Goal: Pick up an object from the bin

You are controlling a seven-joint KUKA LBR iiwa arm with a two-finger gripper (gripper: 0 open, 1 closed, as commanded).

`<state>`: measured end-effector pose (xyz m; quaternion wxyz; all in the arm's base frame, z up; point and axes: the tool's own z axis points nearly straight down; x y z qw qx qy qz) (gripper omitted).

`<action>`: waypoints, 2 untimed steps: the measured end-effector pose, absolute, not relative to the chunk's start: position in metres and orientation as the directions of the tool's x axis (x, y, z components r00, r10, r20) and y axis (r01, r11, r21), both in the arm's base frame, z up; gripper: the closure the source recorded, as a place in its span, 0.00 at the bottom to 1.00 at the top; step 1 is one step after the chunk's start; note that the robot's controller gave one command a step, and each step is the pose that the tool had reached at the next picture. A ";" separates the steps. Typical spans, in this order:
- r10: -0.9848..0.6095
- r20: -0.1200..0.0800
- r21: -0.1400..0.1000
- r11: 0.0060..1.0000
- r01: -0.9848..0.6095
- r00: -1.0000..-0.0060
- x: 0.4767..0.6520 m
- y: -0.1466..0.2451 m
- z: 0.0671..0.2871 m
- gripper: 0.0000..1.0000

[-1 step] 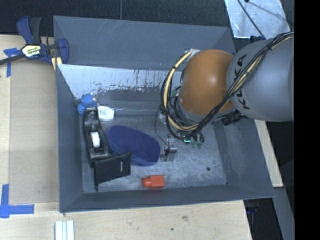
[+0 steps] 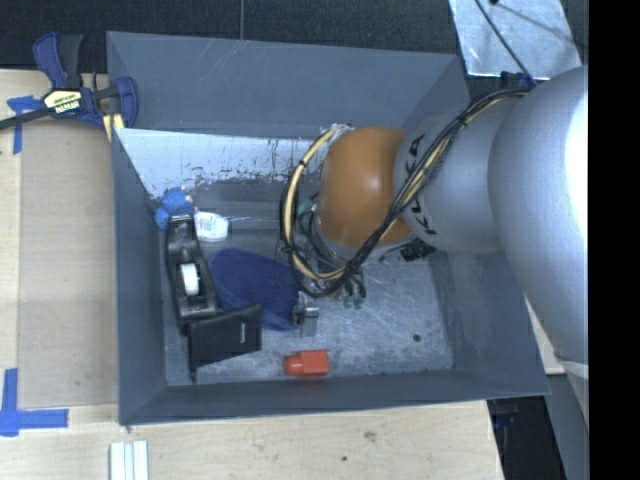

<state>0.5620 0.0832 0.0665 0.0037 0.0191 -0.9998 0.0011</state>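
My gripper point(image 2: 306, 313) reaches down in the middle of the bin, under the orange cover, right at the right edge of a dark blue cloth point(image 2: 250, 276). A small orange-red block point(image 2: 306, 364) lies just below it near the bin's front wall. A black tape dispenser point(image 2: 198, 288) stands left of the cloth along the bin's left side, with a black flat piece at its lower end.
A clear bottle with a white cap point(image 2: 213, 227) lies at the back left, next to a small blue thing point(image 2: 172, 206) in the corner. The arm comes in from the right, over the bin's right half.
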 end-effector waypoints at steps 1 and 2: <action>-0.032 -0.004 -0.001 0.999 -0.032 -0.999 0.565 0.082 0.073 1.00; -0.060 -0.013 0.001 0.998 -0.060 -0.998 0.583 0.087 0.221 1.00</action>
